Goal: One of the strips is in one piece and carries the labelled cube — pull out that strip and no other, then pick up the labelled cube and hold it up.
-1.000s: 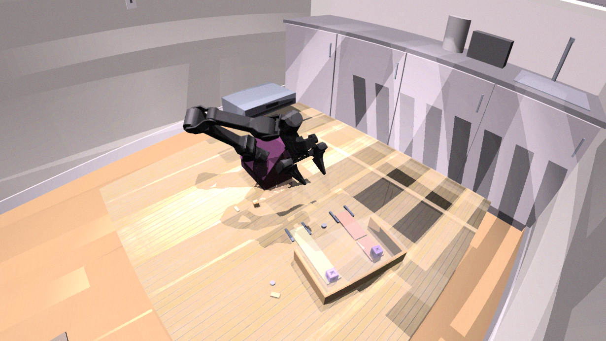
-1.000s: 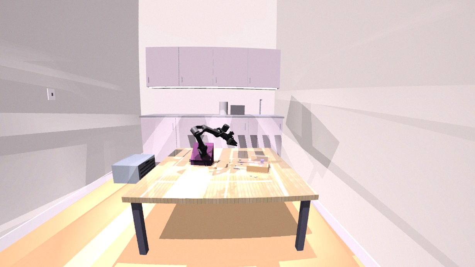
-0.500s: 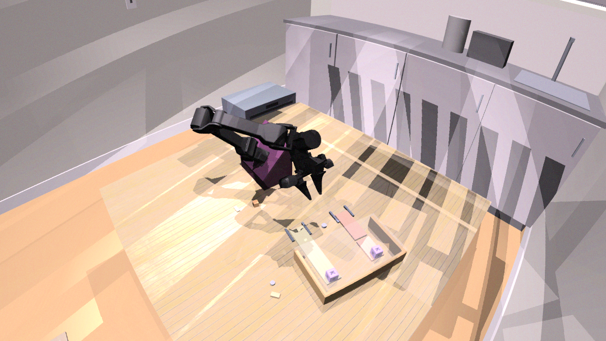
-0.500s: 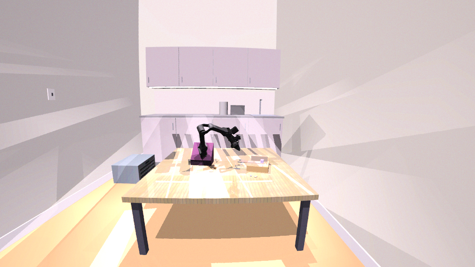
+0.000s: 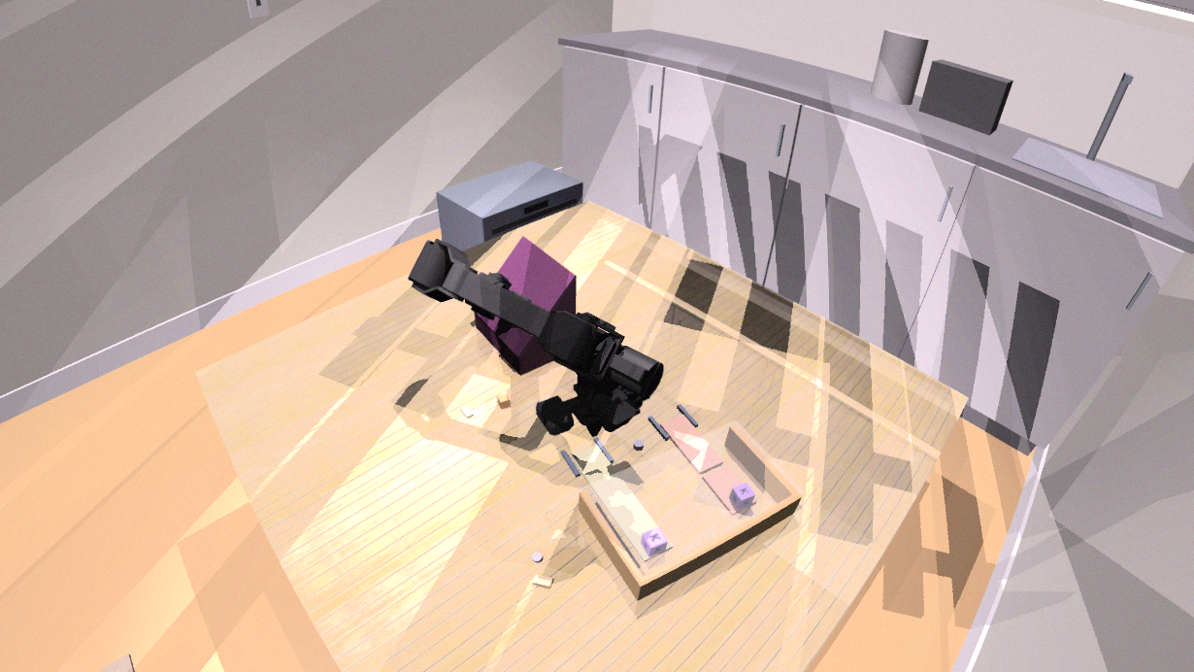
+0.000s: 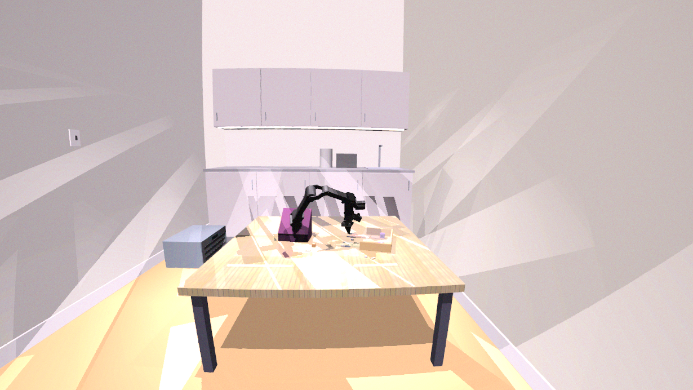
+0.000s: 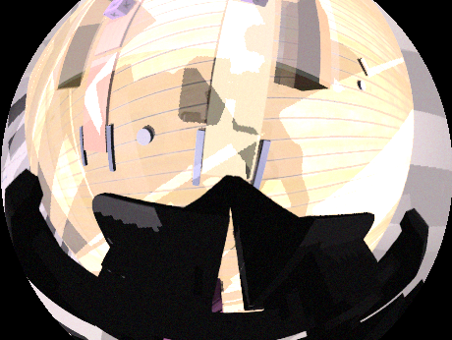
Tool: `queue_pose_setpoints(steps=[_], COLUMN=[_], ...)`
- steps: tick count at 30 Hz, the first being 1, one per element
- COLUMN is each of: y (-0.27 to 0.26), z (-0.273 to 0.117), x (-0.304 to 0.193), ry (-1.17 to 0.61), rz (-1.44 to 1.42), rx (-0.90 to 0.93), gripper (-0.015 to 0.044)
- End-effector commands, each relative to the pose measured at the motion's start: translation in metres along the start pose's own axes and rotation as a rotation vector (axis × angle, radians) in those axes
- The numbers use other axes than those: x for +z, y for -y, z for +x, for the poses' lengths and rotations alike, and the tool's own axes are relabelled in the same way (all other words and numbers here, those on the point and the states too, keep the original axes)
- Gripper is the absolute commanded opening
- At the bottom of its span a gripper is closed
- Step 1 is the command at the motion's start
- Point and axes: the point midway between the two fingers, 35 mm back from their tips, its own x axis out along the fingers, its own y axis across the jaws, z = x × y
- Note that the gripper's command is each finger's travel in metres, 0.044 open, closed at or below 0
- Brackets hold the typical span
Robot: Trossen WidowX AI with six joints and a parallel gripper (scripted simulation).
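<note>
Hovering by the cream strip (image 5: 621, 501) (image 7: 241, 64), end effector (image 5: 594, 431) (image 6: 349, 233) (image 7: 231, 182) shut on nothing — labelled cube (image 5: 653, 542) (image 7: 254, 2) at strip's far end, inside tray walls (image 5: 717, 545) (image 6: 375, 247) (image 7: 311, 44). Blue bars (image 5: 570, 462) (image 7: 198, 157) flanking near end — grey disc (image 5: 639, 445) (image 7: 144, 136) between strips.

Dark rails (image 5: 570, 462) (image 7: 198, 157) flank the pale strip's near end; beyond, walls (image 5: 613, 541) (image 7: 301, 44) frame a tray open above and toward the arm.
</note>
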Motion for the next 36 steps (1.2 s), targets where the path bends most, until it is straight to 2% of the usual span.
queue_pose_setpoints(steps=[1, 36], y=[-0.001, 0.002], z=[0.000, 0.057], x=[0.001, 0.000], ry=[-0.013, -0.013], rz=[0.002, 0.002], rx=[0.003, 0.002], gripper=[0.0000, 0.0000])
